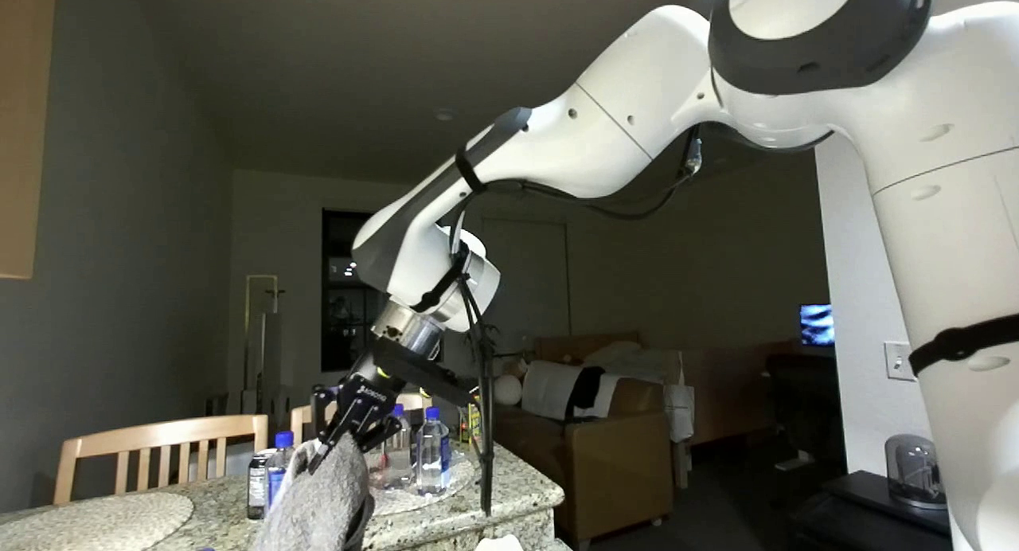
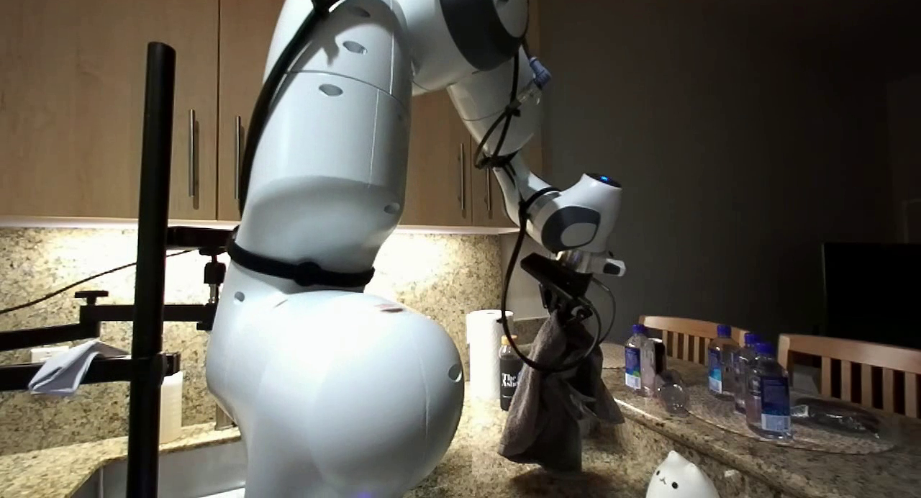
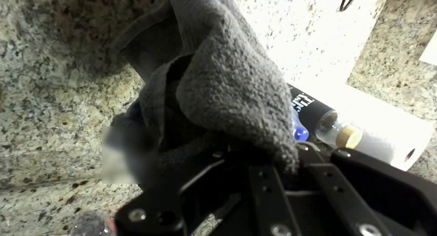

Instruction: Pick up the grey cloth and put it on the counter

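Over the counter (image 3: 44, 92), the bent arm (image 1: 629, 109) slants down, end effector (image 1: 341, 446) pinched on grey cloth (image 3: 235, 92).

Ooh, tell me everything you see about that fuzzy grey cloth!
The grey cloth looks soft and thick, like a towel. The hand grips it at the top, bunching it there, and the rest hangs down in crumpled folds with uneven bottom edges. In the wrist view it shows over the speckled counter; I can't tell whether its lowest part touches that.
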`<state>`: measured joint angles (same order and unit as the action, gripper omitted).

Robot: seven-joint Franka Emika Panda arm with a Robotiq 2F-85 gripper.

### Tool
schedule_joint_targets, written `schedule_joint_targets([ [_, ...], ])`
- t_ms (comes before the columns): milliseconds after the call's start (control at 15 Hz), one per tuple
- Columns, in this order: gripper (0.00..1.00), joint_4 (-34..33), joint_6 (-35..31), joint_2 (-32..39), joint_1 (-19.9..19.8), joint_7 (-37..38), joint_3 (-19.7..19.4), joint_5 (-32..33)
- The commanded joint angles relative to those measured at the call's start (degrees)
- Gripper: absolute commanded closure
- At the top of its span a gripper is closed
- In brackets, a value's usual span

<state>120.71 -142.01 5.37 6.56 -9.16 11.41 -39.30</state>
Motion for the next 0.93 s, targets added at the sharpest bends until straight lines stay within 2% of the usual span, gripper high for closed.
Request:
schedule_joint_targets([
  [0, 0.9, 7.88, -8.34, -4.52, 3.6, 5.66, 1.3, 0.69],
  [400, 0.9, 16.87, -25.09, -4.68, 8.59, 18.76, 3.68, 4.44],
  [600, 0.9, 20.55, -30.24, -3.65, 9.69, 26.7, 4.07, 5.89],
  [867, 0.9, 24.77, -38.44, -1.06, 11.34, 36.42, 2.69, 10.83],
])
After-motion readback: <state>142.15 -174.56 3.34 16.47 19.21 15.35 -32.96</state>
